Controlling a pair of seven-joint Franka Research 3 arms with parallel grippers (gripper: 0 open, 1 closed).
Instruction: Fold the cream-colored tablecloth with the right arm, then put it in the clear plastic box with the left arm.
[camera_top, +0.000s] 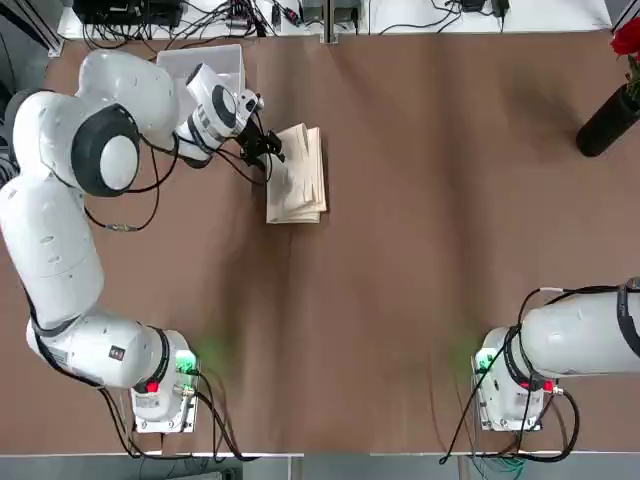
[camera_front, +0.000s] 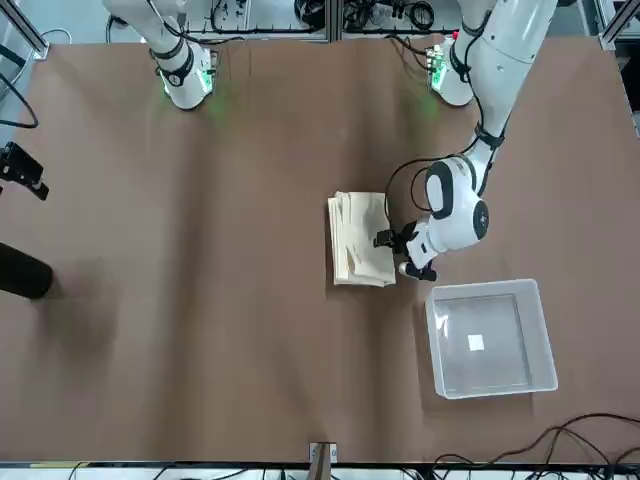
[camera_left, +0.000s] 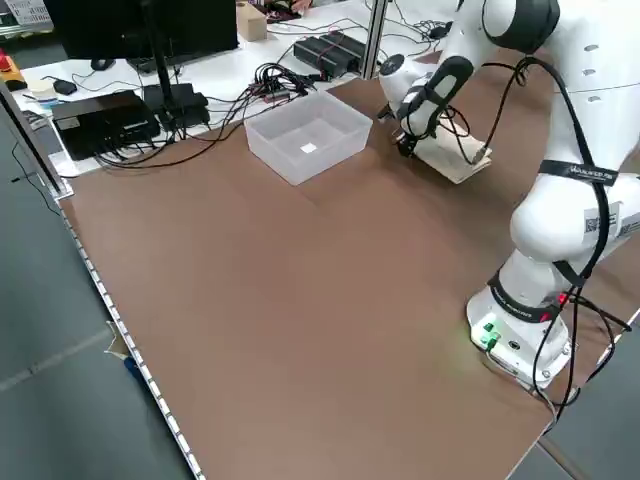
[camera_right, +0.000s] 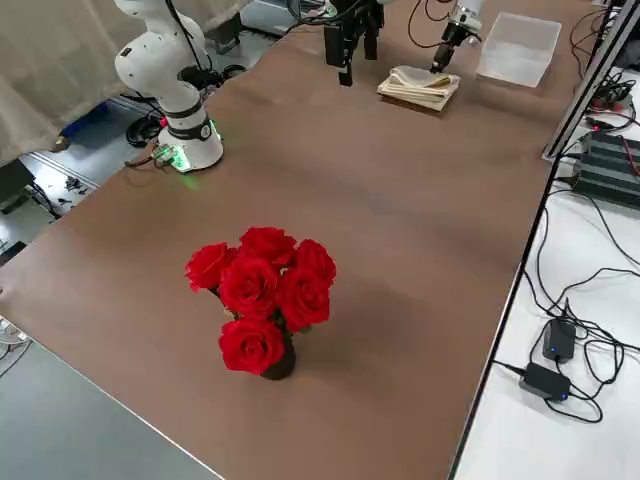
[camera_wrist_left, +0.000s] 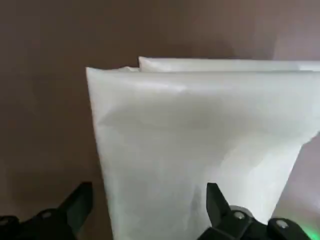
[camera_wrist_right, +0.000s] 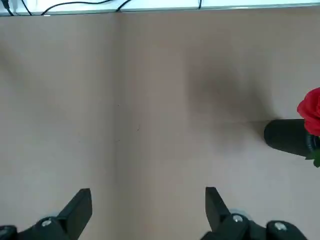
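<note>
Tablecloth (camera_top: 297, 174), folded, lies lengthwise away from the robot; left tool (camera_top: 263, 150) wide open, empty.

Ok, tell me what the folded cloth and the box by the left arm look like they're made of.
Folded cloth: soft woven fabric by its look, matte cream, shown by its limp stacked layers and creases. Box: probably thin plastic, frosted and see-through, since the brown table shows through its walls and the corners are rounded.

Brown table (camera_top: 400, 250): tablecloth (camera_top: 297, 175), box (camera_front: 490, 338), vase (camera_top: 606, 122).
</note>
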